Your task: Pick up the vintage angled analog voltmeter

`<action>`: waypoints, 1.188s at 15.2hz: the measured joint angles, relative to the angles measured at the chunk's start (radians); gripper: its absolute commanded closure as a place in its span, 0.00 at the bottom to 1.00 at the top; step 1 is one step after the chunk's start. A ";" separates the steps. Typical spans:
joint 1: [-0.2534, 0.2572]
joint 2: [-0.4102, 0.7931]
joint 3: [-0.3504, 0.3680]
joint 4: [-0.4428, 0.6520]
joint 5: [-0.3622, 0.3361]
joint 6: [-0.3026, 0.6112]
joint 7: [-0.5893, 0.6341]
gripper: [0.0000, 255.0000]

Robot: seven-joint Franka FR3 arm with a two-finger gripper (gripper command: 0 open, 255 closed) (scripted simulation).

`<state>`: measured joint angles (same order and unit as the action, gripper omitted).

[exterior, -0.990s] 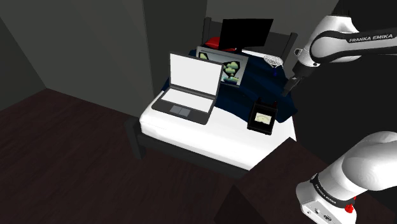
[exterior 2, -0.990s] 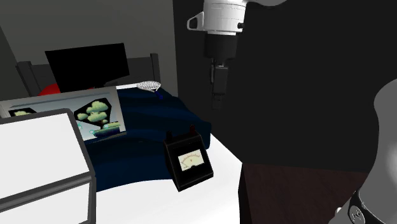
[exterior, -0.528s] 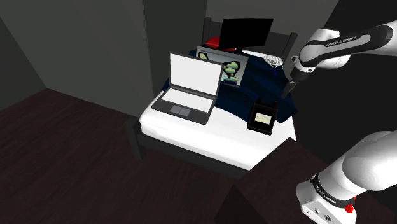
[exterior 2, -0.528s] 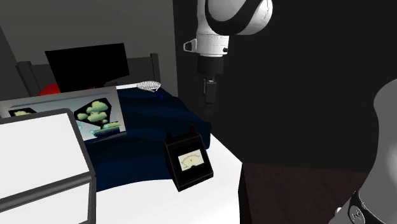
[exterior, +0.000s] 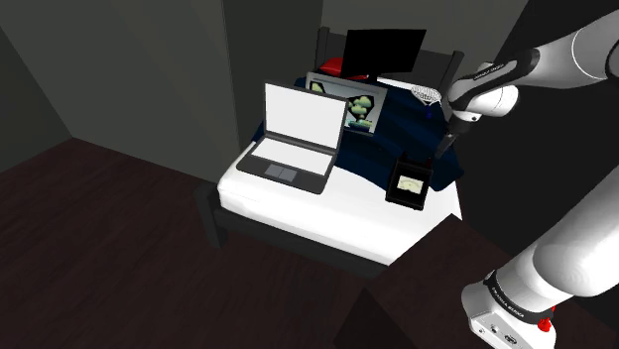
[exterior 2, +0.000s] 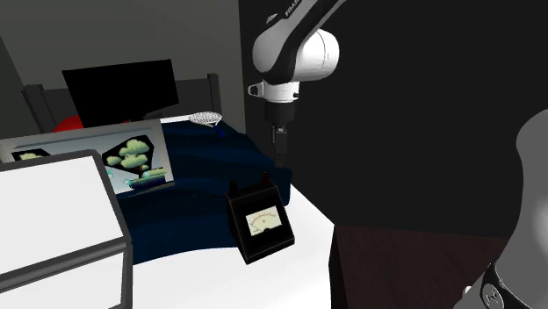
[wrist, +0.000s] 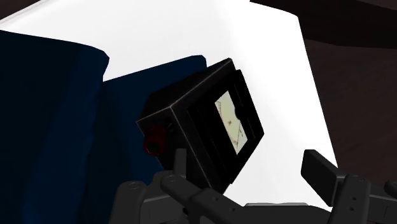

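Claw (exterior: 435,152) lowered toward black voltmeter (exterior: 408,183), spread wide, white bed (exterior: 337,205), navy blanket (exterior: 399,124), dark floor (exterior: 99,248), grey walls (exterior: 149,69)

A bed (exterior: 342,210) with a white sheet and a dark frame stands on a dark floor (exterior: 109,258). An open laptop (exterior: 296,135) sits on the sheet at the shoulder view's left. A dark blue blanket (exterior: 399,127) covers the far part. The voltmeter (exterior: 409,182) stands on the sheet at the blanket's edge. A picture (exterior: 353,103) stands on the blanket behind the laptop, with a black screen (exterior: 383,49) and a white mesh thing (exterior: 428,95) near the headboard.
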<state>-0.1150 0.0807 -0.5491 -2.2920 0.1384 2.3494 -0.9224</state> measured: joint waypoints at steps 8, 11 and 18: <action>-0.131 0.329 0.050 0.247 0.217 -0.002 -0.247 0.00; -0.149 0.369 0.066 0.261 0.243 0.017 -0.271 0.00; -0.174 0.430 0.094 0.267 0.286 0.066 -0.306 1.00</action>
<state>-0.2886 0.5110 -0.4550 -2.0248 0.4248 2.4150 -1.2279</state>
